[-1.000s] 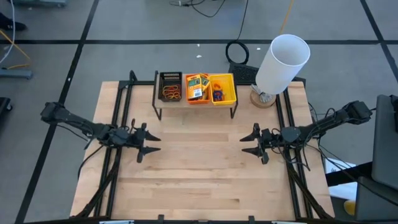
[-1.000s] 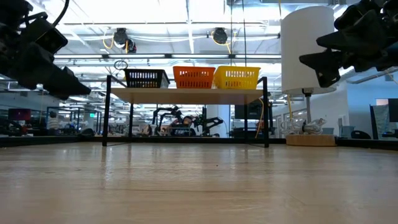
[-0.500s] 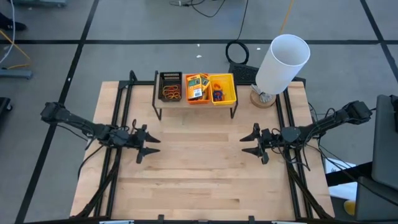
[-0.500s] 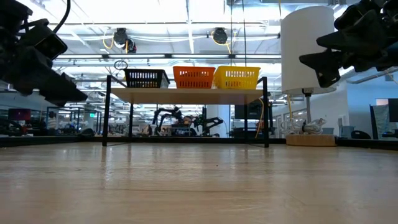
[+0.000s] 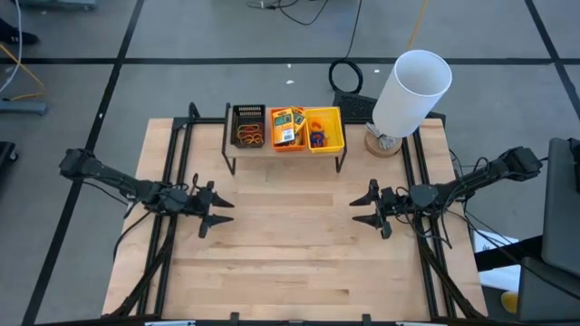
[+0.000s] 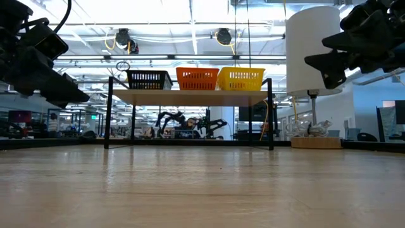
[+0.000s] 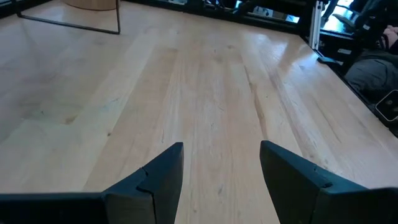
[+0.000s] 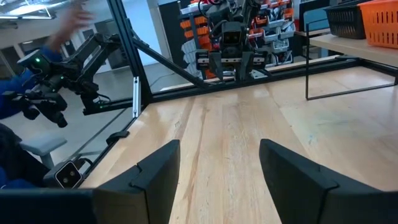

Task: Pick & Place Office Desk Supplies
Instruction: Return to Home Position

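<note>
Both sets of jaws: apart, empty.
Left gripper [image 5: 220, 209]: rubber bands [image 5: 250, 136] at 1 o'clock, nearer.
Right gripper [image 5: 361, 208]: rubber bands at 10 o'clock.

Bare tabletop [image 5: 290, 254] lies open between left gripper [image 5: 227, 210] and right gripper [image 5: 355, 210]. Far edge blocked: shelf [image 6: 190, 97] carrying bins [image 6: 197, 78], white cylinder [image 5: 412, 91] at its right.

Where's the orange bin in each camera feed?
High view: orange bin, middle of three bins in a row.
Low view: orange bin at the centre of the shelf.
Left wrist view: not in it.
Right wrist view: orange bin, nearer than the black bin.
Shared landmark: the black bin beside it.
</note>
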### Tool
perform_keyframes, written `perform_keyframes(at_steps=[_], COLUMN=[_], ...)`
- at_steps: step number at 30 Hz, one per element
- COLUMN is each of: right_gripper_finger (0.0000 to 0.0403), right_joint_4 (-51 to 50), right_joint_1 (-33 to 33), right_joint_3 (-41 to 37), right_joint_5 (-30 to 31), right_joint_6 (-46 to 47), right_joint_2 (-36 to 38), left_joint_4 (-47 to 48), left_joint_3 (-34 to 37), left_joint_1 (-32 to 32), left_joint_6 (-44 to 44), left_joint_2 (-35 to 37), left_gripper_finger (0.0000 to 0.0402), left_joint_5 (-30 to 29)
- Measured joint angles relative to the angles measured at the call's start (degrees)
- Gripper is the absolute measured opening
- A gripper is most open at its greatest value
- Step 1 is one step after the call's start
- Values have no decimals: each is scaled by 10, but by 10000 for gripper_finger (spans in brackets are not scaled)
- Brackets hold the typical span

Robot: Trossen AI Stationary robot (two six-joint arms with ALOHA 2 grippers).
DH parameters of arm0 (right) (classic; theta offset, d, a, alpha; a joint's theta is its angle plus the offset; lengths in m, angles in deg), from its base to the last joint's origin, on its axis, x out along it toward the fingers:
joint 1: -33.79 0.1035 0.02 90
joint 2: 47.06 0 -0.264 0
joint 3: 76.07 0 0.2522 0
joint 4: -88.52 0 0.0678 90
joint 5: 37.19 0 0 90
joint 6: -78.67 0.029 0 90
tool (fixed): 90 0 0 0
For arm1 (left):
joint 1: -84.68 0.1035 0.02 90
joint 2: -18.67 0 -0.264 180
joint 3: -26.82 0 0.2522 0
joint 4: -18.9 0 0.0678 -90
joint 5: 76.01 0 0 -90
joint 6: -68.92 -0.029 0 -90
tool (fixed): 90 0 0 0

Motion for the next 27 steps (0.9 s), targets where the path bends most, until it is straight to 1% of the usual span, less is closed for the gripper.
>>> perform_keyframes(at_steps=[7,12,15,21,27], right_gripper_finger=[210,210,210,210,210], right_joint_4=[-1,-3,-13,-17,-17], right_joint_1=[0,0,0,0,0], right_joint_3=[0,0,-1,-1,-1], right_joint_5=[0,0,0,0,0], right_joint_6=[0,0,0,0,0], right_joint_2=[0,15,45,133,189], left_joint_4=[3,2,2,0,0], left_joint_3=[0,0,0,0,0], left_joint_1=[-2,-2,-2,-2,-2], left_joint_6=[0,0,0,1,0], left_joint_2=[9,47,90,179,218], left_gripper_finger=[203,202,202,202,203], left_joint_5=[3,2,2,1,1])
